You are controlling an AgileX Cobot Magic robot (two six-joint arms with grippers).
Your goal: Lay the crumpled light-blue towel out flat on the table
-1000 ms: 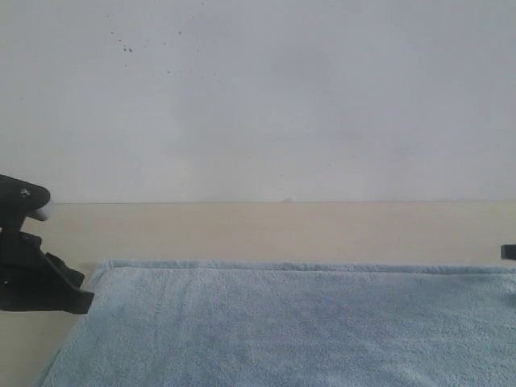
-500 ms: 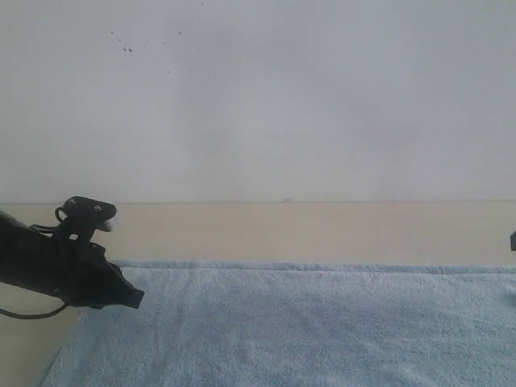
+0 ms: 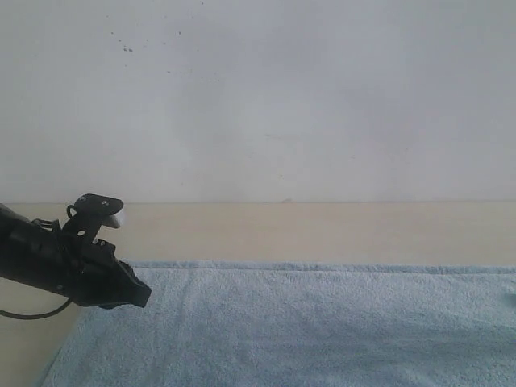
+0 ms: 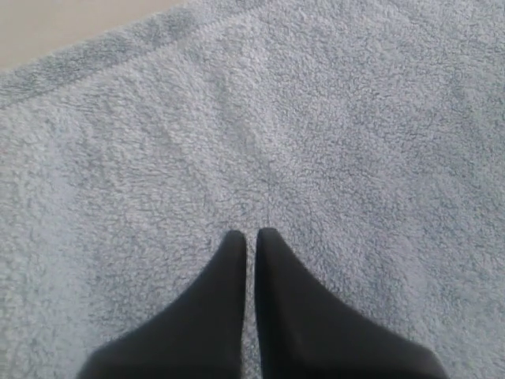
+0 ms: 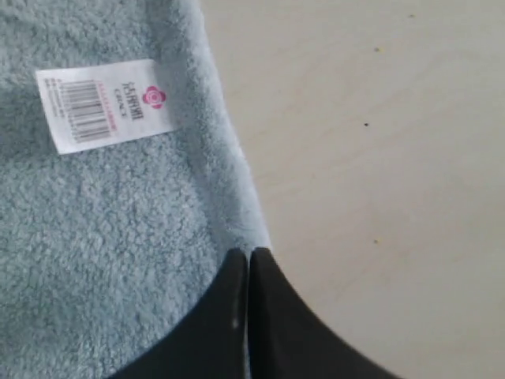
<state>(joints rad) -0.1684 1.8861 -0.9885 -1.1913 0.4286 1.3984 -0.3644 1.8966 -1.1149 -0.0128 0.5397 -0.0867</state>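
The light-blue towel (image 3: 306, 322) lies flat and smooth on the cream table (image 3: 322, 230), its hemmed far edge straight across the exterior view. My left gripper (image 3: 143, 295) hovers over the towel's far left corner. In the left wrist view the left gripper (image 4: 251, 233) is shut with only a thin slit between its fingers, holding nothing, above the fluffy towel (image 4: 316, 118). My right gripper (image 5: 248, 253) is shut and empty right over the towel's hemmed side edge (image 5: 237, 181), with bare table (image 5: 379, 158) beside it. It is outside the exterior view.
A white barcode label (image 5: 105, 104) lies on the towel near the right gripper. A white speckled wall (image 3: 282, 97) rises behind the table. A strip of bare table runs between the towel's far hem and the wall.
My left arm has swung right, from the table beside the towel to over the towel's far left corner. The bit of right gripper at the right edge has left the exterior view.
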